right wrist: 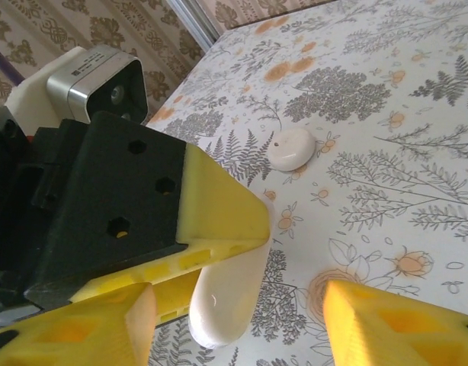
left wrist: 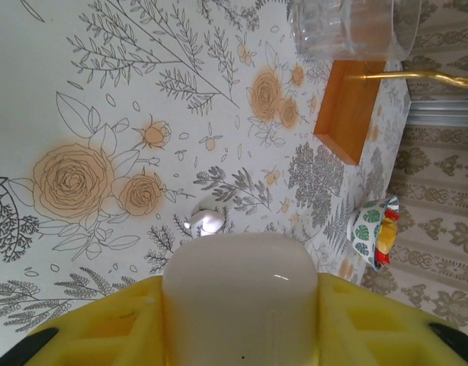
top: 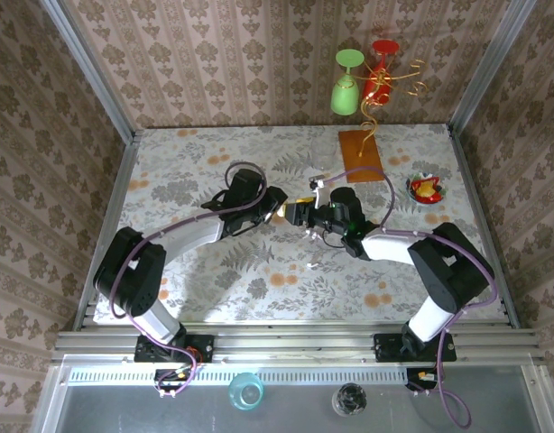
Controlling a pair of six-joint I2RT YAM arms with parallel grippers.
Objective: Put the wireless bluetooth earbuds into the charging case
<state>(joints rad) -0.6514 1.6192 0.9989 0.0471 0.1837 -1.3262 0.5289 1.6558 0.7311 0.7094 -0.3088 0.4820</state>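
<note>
A white charging case [left wrist: 242, 305] is clamped between the yellow fingers of my left gripper [left wrist: 242, 288], which is shut on it above the middle of the table [top: 281, 209]. In the right wrist view the same case [right wrist: 226, 301] hangs rounded end down from the left gripper's fingers. My right gripper [right wrist: 238, 305] stands open, one yellow fingertip [right wrist: 97, 328] on each side of the case and apart from it. One small glossy white earbud [left wrist: 206, 222] lies on the flowered cloth just beyond the case.
A white pebble-shaped case [right wrist: 291, 147] lies on the cloth further off. An orange wooden block [left wrist: 348, 107] carries a gold wire stand, with a clear glass [left wrist: 348, 27] beside it. A small patterned bowl [top: 426, 188] sits at the right.
</note>
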